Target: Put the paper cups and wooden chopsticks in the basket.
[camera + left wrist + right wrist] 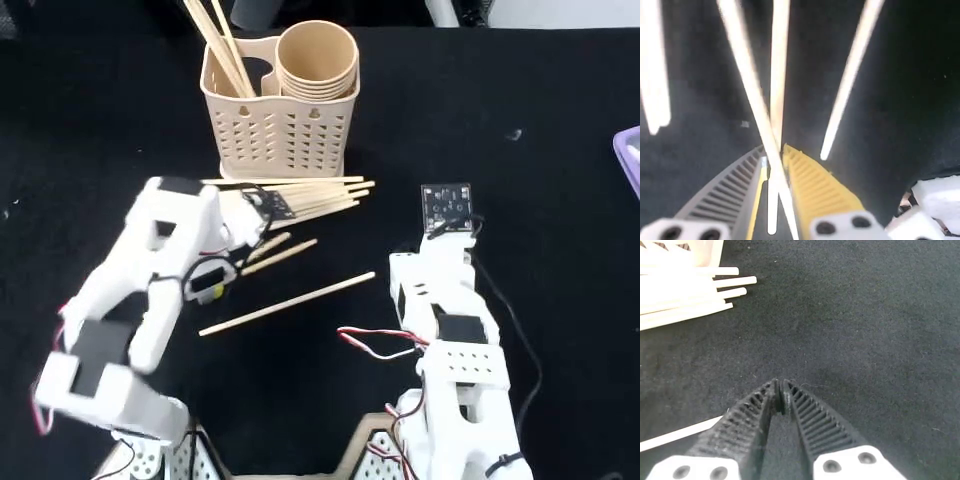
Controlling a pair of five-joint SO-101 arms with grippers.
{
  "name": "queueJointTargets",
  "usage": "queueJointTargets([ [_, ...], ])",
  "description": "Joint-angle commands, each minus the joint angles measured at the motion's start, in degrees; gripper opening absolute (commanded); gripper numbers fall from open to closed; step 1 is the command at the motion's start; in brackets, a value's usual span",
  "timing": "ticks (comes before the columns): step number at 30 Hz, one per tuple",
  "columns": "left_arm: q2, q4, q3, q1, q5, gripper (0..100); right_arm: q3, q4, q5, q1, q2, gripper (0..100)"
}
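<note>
- We see the paper cups [317, 58], plain tan and nested in one stack. They stand upright in the right compartment of the basket [280, 135], a cream container with perforated walls.
- Some wooden chopsticks [215, 40], pale and slender, lean out of the basket's left compartment.
- A loose bundle [318, 195] of the same pale sticks lies flat on the black cloth [520, 80], just in front of the basket.
- Nearer the arms, a single stick [288, 301] lies apart from the bundle, at a slant.
- The left gripper [774, 150] is clenched on two crossed sticks [779, 50], which pass between its grey and yellow fingers in front of the bundle.
- The right gripper [779, 390] has its ribbed black jaws pressed together on nothing. It sits low over bare cloth, to the right of the sticks.
</note>
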Motion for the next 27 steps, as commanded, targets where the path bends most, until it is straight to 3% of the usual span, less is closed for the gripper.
queueJointTargets([
  [1, -11.3, -0.4, 4.0, -2.5, -0.8, 3, -0.4, -1.3, -0.1, -0.8, 0.0, 1.1],
  [6, -22.9, -6.6, 12.6, -3.5, 2.8, 3, -0.4, -1.3, -0.1, -1.8, 0.0, 1.1],
  [10, -27.2, -11.0, 19.7, 1.8, 2.5, 3, -0.2, -1.3, -0.1, -3.4, 0.1, 1.1],
  [17, -19.7, -10.1, 18.9, 3.0, 2.5, 5, -0.2, -1.2, -0.1, -3.2, 0.1, 1.1],
  [22, -11.9, -9.5, 14.5, 2.4, 2.5, 22, -0.2, -1.2, -0.1, -3.3, 0.1, 1.1],
  [27, -10.1, -5.4, 10.2, 3.6, 2.5, 21, -0.2, -1.2, -0.1, -3.3, 0.1, 1.1],
])
